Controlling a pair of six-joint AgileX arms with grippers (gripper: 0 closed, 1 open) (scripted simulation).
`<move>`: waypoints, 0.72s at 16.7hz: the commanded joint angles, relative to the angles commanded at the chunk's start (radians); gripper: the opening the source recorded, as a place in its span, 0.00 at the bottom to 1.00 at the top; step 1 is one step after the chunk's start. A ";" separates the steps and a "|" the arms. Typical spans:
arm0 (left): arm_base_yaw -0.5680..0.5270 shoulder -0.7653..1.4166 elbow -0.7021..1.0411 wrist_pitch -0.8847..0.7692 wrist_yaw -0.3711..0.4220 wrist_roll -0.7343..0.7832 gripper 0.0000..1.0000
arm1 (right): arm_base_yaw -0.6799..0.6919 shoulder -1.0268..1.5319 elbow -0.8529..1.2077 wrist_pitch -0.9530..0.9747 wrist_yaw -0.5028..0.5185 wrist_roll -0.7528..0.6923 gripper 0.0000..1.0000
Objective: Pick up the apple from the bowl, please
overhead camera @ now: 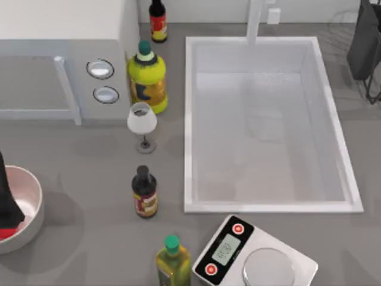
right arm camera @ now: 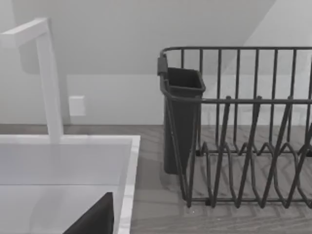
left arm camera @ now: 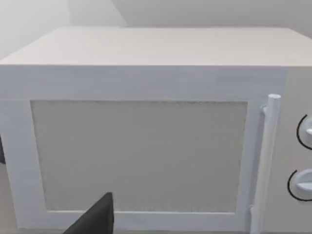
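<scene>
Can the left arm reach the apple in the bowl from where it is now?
Probably yes. In the top view the left arm's dark link already hangs over the bowl at the table's left edge, beside the apple; nothing lies between them.

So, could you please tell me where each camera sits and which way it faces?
Top view: above the table, looking down on the sink, bowl, apple and left arm.
Left wrist view: faces the microwave; a dark finger shows.
Right wrist view: faces the dish rack and faucet.
Shared: microwave, sink, faucet.
</scene>
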 joint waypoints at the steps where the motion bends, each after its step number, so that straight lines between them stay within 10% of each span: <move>1: 0.000 0.000 0.000 0.000 0.000 0.000 1.00 | 0.000 0.000 0.000 0.000 0.000 0.000 1.00; 12: 0.020 0.381 0.284 -0.307 0.000 0.025 1.00 | 0.000 0.000 0.000 0.000 0.000 0.000 1.00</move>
